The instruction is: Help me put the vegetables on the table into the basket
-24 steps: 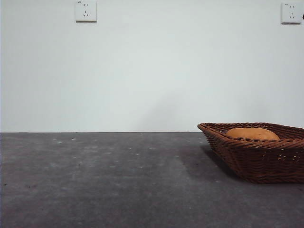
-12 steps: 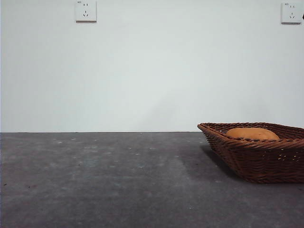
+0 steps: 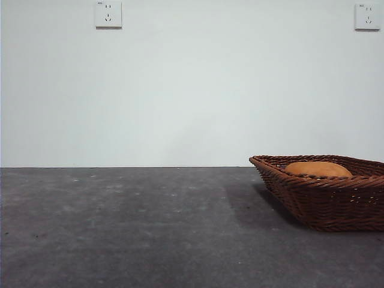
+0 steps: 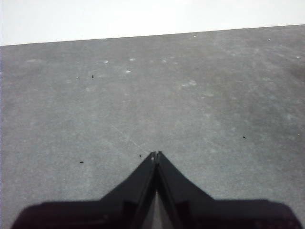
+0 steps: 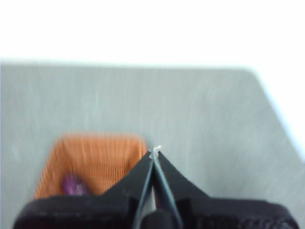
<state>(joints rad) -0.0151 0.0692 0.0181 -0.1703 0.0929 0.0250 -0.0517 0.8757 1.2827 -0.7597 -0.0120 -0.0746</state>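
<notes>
The left gripper (image 4: 156, 153) has its jaws pressed together at the tips, with nothing between them, and hangs over bare worktop (image 4: 190, 95) with no vegetable near it. The right gripper (image 5: 155, 151) likewise has its jaws closed on nothing; its view is blurred, but it looks down from well above the basket (image 5: 90, 157), which lies just beside the tips.

In that blurred view a purple shape, probably the eggplant (image 5: 72, 183), sits in a near corner of the basket. From the front, the potato (image 3: 318, 168) rests inside the basket, showing above the braided rim (image 3: 282, 168), and the basket stands toward the right edge of the worktop. The corn cannot be seen in any view; it may lie low in the basket behind the rim or outside all three pictures.

No vegetable shows on the open worktop, so the task looks finished or close to it. The risk is taking it as done while the corn is unaccounted for, since the basket wall and the blur hide much of the inside. A closed gripper dropping toward the basket could also catch the rim and shove it along the worktop.
</notes>
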